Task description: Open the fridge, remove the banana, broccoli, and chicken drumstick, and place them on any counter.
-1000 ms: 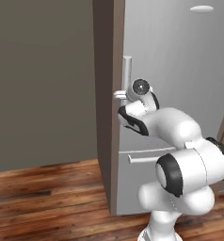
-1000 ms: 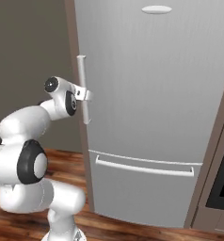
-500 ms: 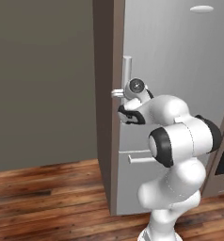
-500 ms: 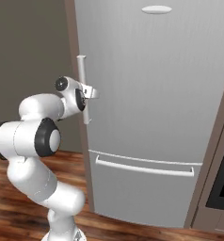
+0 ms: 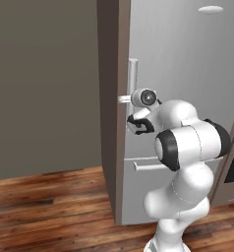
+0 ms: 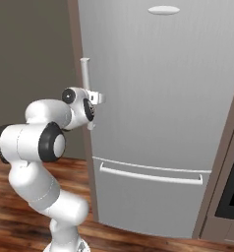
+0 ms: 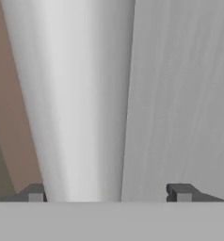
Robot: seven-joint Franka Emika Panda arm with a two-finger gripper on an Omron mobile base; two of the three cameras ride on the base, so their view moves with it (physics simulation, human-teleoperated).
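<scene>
Fridge (image 6: 158, 108): right half of frame, door shut; banana, broccoli, drumstick presumably inside, unseen. Vertical bar handle (image 5: 132, 78): centre of left base frame, upper left in right base frame. Gripper (image 7: 109, 192): moved in from a second ago, now straddling the handle; fingertips (image 7: 180, 191) standing wide on either side, bar nearer the left tip, not yet clamped. Judged ready for closing, then pulling the door open.

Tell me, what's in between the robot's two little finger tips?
The fridge's handle, the upright silver bar, runs between the fingertips of the gripper in the hand view. The jaws stand wide, one on each side, not yet squeezing it.
</scene>
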